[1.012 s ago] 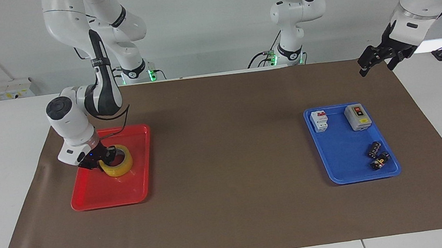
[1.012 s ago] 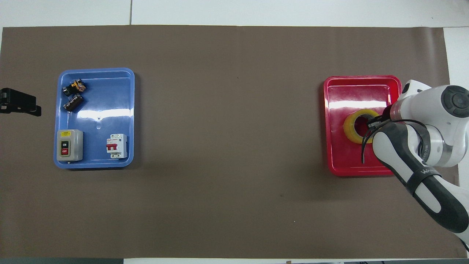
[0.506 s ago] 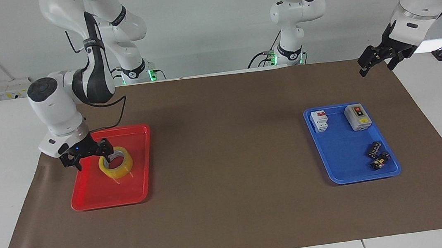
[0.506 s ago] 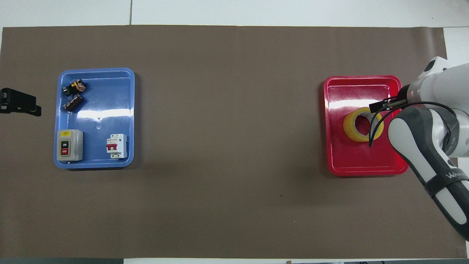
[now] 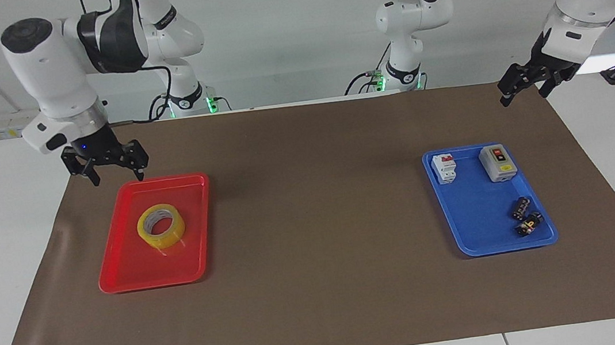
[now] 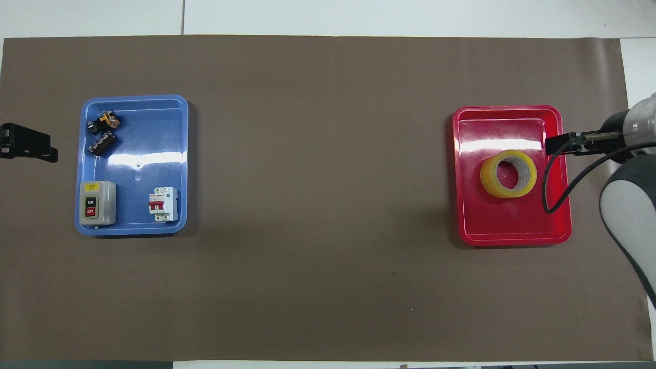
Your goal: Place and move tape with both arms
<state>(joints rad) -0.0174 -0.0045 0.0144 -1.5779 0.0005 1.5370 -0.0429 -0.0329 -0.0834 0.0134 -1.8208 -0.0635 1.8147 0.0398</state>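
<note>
The roll of yellow packing tape [image 5: 161, 225] lies flat in the red tray [image 5: 133, 270], whitish core showing, hole facing up, sitting free with nothing touching it. The tray is at the right arm's end of the brown table mat [image 5: 326, 286].

Up above, the right gripper [image 5: 115, 174] hangs in the air high over the tray, well clear of the roll. Its two black fingers [image 5: 138, 167] stand spread wide apart and point down, holding nothing. In the overhead view the same gripper [image 6: 558, 143] shows over the tray's outer rim, a black cable looping down beside it.

Over at the other end, the left gripper [image 5: 513, 90] waits in the air, clear of everything. Its fingers are parted and empty too.

Below it sits the blue tray [image 5: 480, 237], carrying a grey ON/OFF switch box [image 5: 497, 163], a white circuit breaker with a red lever [image 5: 444, 168], and two small dark parts [image 5: 525, 216] lying close together toward the end farthest from the robots.
</note>
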